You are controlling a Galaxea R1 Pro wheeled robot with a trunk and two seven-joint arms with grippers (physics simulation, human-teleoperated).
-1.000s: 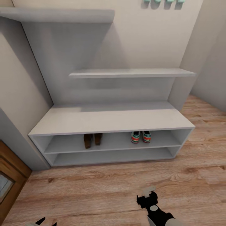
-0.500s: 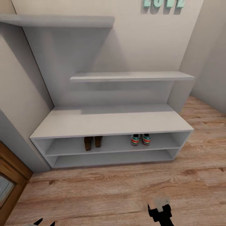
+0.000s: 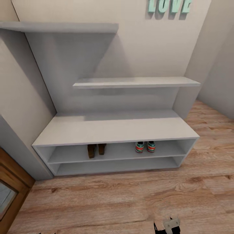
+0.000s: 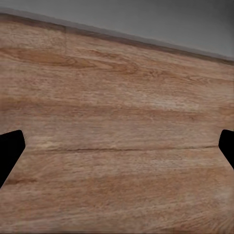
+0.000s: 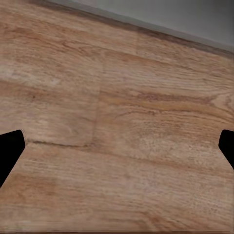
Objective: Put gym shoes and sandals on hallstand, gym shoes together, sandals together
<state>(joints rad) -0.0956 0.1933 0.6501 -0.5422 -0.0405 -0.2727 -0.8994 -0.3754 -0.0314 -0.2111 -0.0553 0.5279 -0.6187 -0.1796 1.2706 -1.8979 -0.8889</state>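
Item 1, hallstand (image 3: 113, 130): light grey unit standing against the corridor wall, carrying a wide bench top over 2 long low shelf slots, with 2 stepped shelves projecting from its back panel.

Item 2, sandals (image 3: 96, 150): 2 brown sandals sitting side by side in the upper slot, left of its middle, heels facing outward, just beside each other.

Item 3, gym shoes (image 3: 145, 146): 2 off-white sneakers with green stripes and red-orange heel patches sitting side by side in the same upper slot, right of its middle, well apart from the sandals. The lower slot is showing bare grey board.

Item 4, corridor floor (image 3: 107, 201): light brown wood-grain planks running in front of the hallstand.

Item 5, right pincer (image 3: 169, 226): showing at the bottom edge of the head view, hanging low over the floor, well apart from the hallstand, with the gym shoes lying far ahead of it and slightly to the left. In the right wrist view its 2 dark fingertips (image 5: 9, 153) are sitting at opposite edges, spread wide, holding nothing, with plank flooring between them.

Item 6, left pincer (image 4: 117, 151): in the left wrist view its 2 dark fingertips (image 4: 9, 151) are likewise spread wide over bare planks, gripping nothing.

Item 7, teal "LOVE" letters (image 3: 169, 6): hanging on the wall above the hallstand.

Item 8, brown wooden door (image 3: 9, 191): standing at the left.
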